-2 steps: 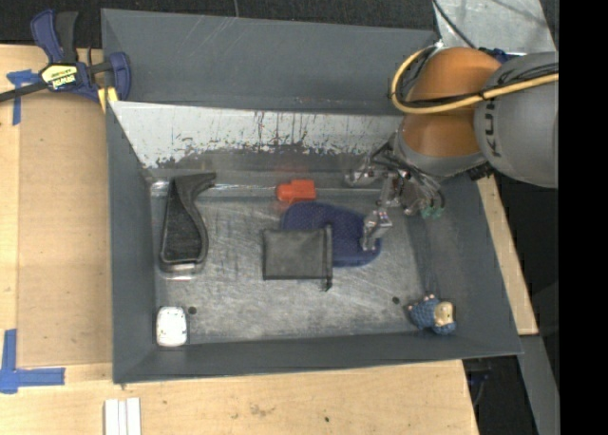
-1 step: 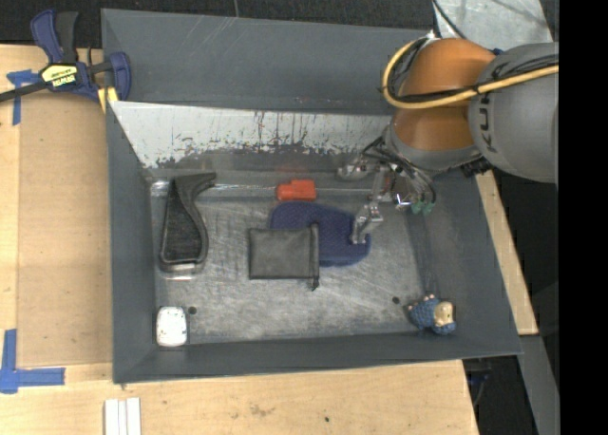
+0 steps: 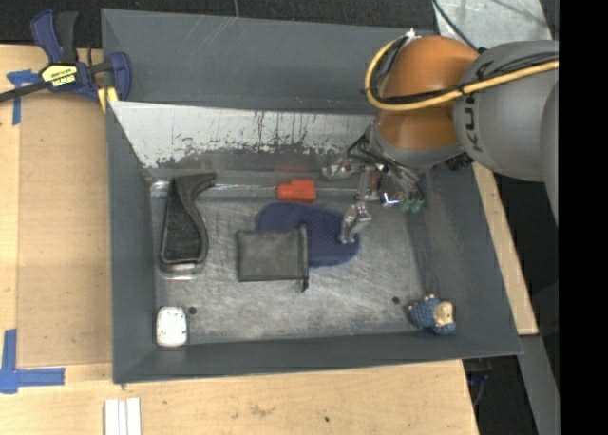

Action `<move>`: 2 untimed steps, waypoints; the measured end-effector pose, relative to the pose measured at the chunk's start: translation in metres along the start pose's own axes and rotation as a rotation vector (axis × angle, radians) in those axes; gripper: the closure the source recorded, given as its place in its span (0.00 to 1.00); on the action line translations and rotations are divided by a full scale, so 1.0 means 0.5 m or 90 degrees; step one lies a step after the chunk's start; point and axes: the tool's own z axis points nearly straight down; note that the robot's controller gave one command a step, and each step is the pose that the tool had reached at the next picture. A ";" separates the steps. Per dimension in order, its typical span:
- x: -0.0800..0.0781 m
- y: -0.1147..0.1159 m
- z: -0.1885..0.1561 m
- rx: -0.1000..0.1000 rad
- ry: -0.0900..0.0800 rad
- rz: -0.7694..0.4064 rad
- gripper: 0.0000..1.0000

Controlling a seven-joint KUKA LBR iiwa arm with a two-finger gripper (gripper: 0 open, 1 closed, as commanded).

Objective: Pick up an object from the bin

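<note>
My gripper [image 3: 357, 221] hangs low over the right middle of the bin, its tip at the right edge of a dark blue oval pad [image 3: 321, 234]. Whether it touches the pad I cannot tell. A dark grey square pouch [image 3: 272, 255] lies over the pad's left part. Just behind the pad, near the back wall, sits a small orange-red block [image 3: 296, 191].
A black shoe-shaped thing [image 3: 183, 224] lies along the left side. A small white piece [image 3: 171, 326] sits in the front left corner, and a blue and yellow toy figure [image 3: 432, 314] in the front right corner. The arm comes in over the bin's right back corner.
</note>
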 end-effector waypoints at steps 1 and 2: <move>-0.013 0.110 0.045 0.005 -0.001 -0.248 0.00; 0.002 0.248 0.044 0.005 -0.002 -0.377 0.00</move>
